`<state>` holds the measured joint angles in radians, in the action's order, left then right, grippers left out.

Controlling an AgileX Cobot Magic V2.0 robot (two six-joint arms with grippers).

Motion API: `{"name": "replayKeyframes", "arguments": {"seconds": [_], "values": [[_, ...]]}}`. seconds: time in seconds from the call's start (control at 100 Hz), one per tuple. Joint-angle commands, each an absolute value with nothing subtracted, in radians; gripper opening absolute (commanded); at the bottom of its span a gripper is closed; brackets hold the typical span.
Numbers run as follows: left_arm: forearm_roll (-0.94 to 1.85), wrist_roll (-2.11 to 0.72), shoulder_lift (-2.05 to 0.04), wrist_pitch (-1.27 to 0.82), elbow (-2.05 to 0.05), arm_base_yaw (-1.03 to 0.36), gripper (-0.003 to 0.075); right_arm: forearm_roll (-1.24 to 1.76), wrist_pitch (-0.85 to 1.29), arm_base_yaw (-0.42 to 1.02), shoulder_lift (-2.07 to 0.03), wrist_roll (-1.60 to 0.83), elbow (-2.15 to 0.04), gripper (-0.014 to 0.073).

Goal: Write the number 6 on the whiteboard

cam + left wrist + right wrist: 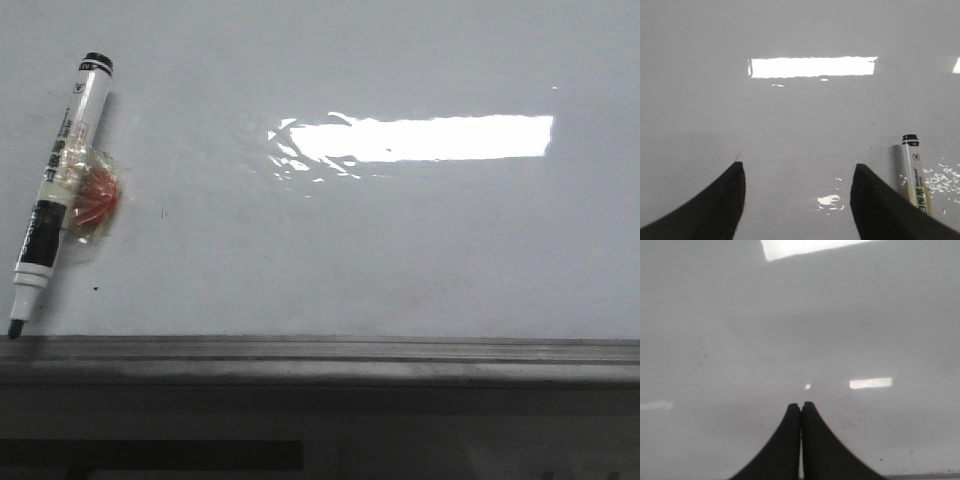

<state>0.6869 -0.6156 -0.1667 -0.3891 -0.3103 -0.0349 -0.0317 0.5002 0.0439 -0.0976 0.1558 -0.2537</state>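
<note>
Whiteboard (400,260) fills the front view, glossy, bright light reflection (420,138) mid-board. No number 6 on it yet; writing not begun, all strokes left, as I judge it. Grey rail (320,360) bounds the near edge. Wide bare board right of the marker, plenty of room to write. Marker (58,190) lies uncapped at far left, tip toward the rail, a red-orange wad (97,200) taped at mid-barrel. My left gripper (797,200) is spread wide, grasping nothing, marker just beside it. My right gripper (800,440) is clenched, empty, above bare board.
</note>
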Motion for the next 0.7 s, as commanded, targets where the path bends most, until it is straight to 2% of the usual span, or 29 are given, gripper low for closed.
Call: {"name": "replayKeyframes", "arguments": {"seconds": [0.0,0.26,0.69], "values": [[0.871,-0.821,-0.215,-0.340,-0.340,-0.035,0.0430,-0.035,0.416,0.045,-0.118,0.155,-0.282,-0.0064],[1.236,-1.202,-0.283,-0.437,-0.340,-0.035,0.0429,-0.038,0.414,0.045,-0.118,0.155,-0.282,-0.0064],[1.270,-1.226,-0.298,-0.321,-0.340,-0.045,0.0429,-0.036,0.432,0.045,-0.118,0.155,-0.282,-0.0064]]}}
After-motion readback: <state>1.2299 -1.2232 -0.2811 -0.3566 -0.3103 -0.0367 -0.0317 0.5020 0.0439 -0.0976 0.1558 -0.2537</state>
